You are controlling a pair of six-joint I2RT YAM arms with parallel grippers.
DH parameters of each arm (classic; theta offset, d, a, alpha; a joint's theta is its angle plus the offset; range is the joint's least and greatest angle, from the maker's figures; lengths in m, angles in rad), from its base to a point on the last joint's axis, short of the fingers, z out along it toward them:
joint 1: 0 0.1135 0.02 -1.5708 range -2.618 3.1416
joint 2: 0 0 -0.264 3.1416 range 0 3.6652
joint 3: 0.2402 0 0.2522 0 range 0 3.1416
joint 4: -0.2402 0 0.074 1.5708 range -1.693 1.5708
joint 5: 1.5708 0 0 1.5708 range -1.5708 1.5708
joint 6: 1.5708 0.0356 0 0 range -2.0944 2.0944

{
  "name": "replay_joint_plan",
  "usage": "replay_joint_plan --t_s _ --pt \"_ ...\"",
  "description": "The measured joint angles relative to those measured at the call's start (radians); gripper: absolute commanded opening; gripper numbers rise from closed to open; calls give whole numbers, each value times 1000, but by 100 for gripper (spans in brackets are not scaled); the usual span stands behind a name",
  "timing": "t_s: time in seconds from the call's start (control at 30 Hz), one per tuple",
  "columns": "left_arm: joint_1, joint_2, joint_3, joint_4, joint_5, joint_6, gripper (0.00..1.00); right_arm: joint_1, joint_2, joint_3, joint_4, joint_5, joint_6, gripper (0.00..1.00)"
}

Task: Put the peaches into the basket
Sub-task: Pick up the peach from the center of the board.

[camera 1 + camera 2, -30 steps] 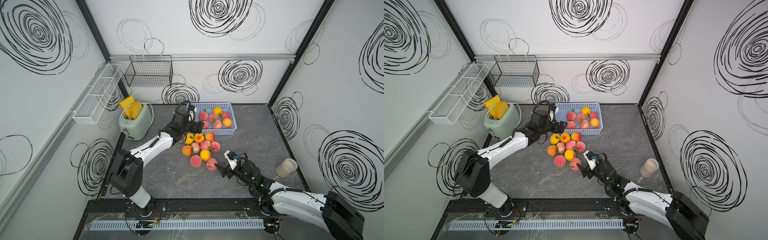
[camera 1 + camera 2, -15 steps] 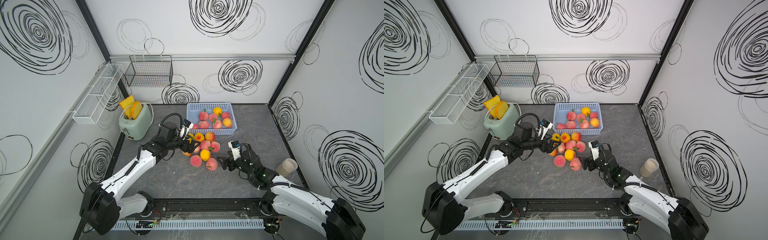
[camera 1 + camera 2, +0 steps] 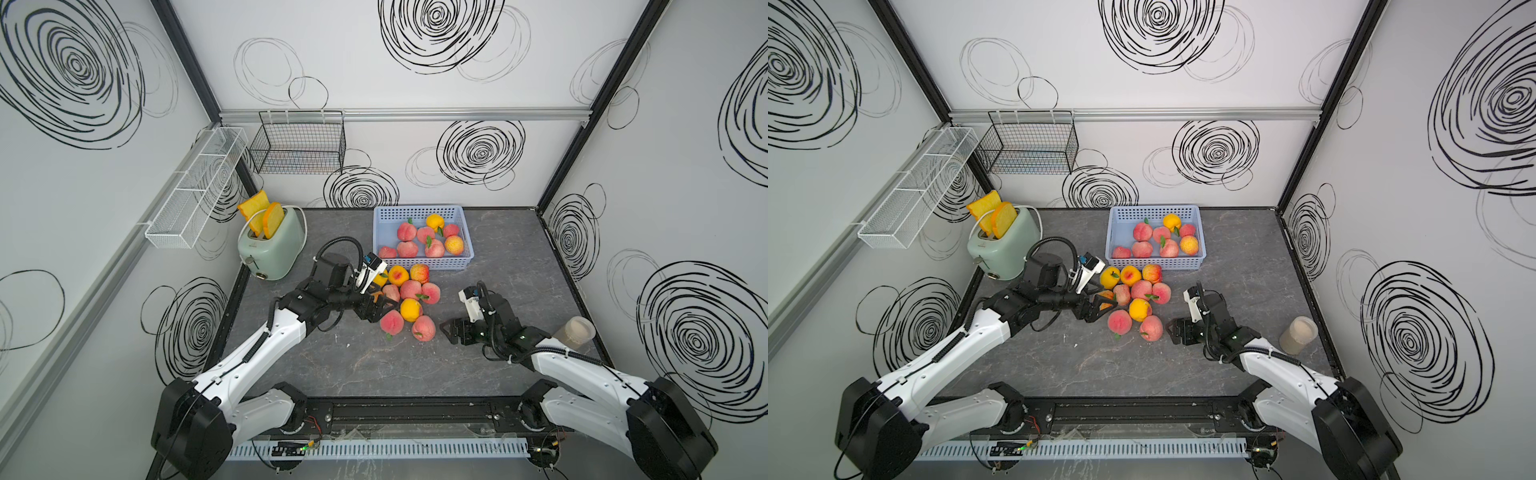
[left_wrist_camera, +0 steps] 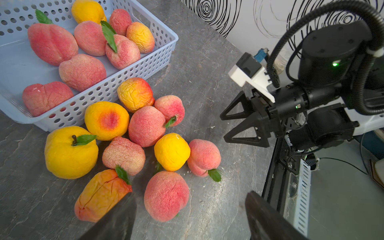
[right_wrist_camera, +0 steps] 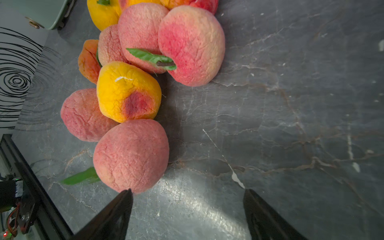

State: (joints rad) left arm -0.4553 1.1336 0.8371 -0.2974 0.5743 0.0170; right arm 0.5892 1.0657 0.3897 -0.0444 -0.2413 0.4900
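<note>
A blue perforated basket (image 3: pixel 436 262) (image 3: pixel 1158 262) (image 4: pixel 124 79) at the back of the table holds several peaches. More peaches, pink and yellow, lie piled in front of it (image 3: pixel 410 289) (image 3: pixel 1140 289). My left gripper (image 3: pixel 380 309) (image 3: pixel 1100 306) (image 4: pixel 189 199) is open at the pile's near left side. A pink peach (image 3: pixel 391 322) (image 4: pixel 166 195) lies between its fingers, beside an orange one (image 4: pixel 99 195). My right gripper (image 3: pixel 446 330) (image 3: pixel 1173 330) (image 5: pixel 188 193) is open and empty, just right of another pink peach (image 3: pixel 423 328) (image 5: pixel 131 155), one fingertip almost touching it.
A green toaster (image 3: pixel 272 245) with toast stands at the back left. A cup (image 3: pixel 575 332) of beige stuff sits by the right wall. A black wire basket (image 3: pixel 299 145) and a white mesh shelf (image 3: pixel 195 187) hang on the walls. A black rail (image 3: pixel 415 411) runs along the front.
My left gripper has come away from the basket's left corner to the pile's near side, around the pink peach. My right wrist has lifted and turned, its gripper staying beside its peach.
</note>
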Motion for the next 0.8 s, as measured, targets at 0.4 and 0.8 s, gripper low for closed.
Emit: replay_joint_plan --t_s 0.4,0.8 --pt "0 -10 0 -2 9 5 86 32 156 61 77 -138 16 89" --pt "0 -12 1 -2 9 5 86 55 249 73 157 -175 50 94"
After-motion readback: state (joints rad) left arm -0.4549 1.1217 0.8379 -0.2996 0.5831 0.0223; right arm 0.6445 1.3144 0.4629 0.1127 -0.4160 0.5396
